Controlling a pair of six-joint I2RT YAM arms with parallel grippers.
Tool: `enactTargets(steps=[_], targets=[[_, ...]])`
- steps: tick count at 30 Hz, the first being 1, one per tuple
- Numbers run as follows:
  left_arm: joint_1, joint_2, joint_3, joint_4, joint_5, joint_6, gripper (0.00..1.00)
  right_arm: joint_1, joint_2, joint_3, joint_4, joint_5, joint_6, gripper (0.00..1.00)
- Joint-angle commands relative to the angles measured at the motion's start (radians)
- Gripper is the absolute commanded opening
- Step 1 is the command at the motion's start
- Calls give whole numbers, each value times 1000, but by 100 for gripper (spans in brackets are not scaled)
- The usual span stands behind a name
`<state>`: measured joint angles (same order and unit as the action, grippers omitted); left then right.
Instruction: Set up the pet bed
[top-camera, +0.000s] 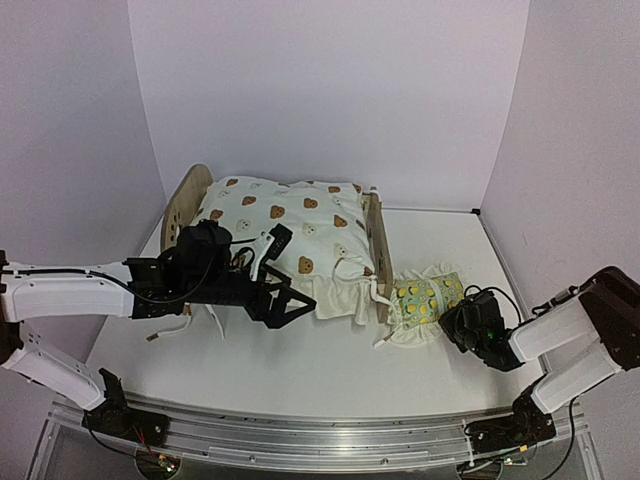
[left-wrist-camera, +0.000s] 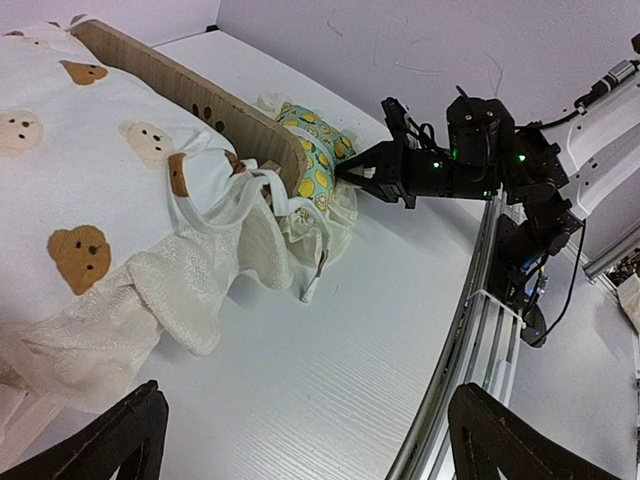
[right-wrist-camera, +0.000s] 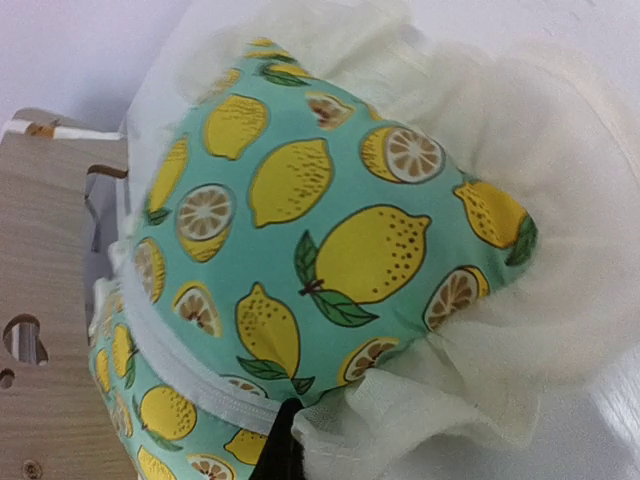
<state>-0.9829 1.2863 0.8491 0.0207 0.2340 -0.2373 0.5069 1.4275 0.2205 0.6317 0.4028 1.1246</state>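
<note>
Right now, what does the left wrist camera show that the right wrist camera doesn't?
Only the left wrist view: the bear-print cushion, the right arm's fingers closed on the edge of the lemon pillow, and the open left fingers. Only the right wrist view: the lemon print and the gauzy ruffle close up. Both: that pillow and the wooden end board of the pet bed.

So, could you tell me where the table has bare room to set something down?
The near strip of table between the cushion and the front rail is bare, as is the far right corner beyond the lemon pillow. It is crowded at the pet bed's foot, where pillow, ties and right gripper meet.
</note>
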Motion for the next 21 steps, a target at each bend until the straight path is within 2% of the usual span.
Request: enactTargets(steps=[1, 4, 8, 13, 21], targets=[[1, -103, -12, -29, -108, -9, 99, -5, -133, 114, -45, -18, -202, 0], [1, -167, -15, -79, -190, 0, 100, -5, -236, 256, -240, -66, -341, 0], [1, -237, -2, -150, -285, 4, 100, -5, -268, 483, -430, -152, -504, 0], [0, -325, 19, -230, -366, 20, 100, -4, -103, 813, -584, -378, -583, 0], [3, -422, -19, -240, -414, 27, 100, 7, 293, 1357, -576, -814, -499, 0]])
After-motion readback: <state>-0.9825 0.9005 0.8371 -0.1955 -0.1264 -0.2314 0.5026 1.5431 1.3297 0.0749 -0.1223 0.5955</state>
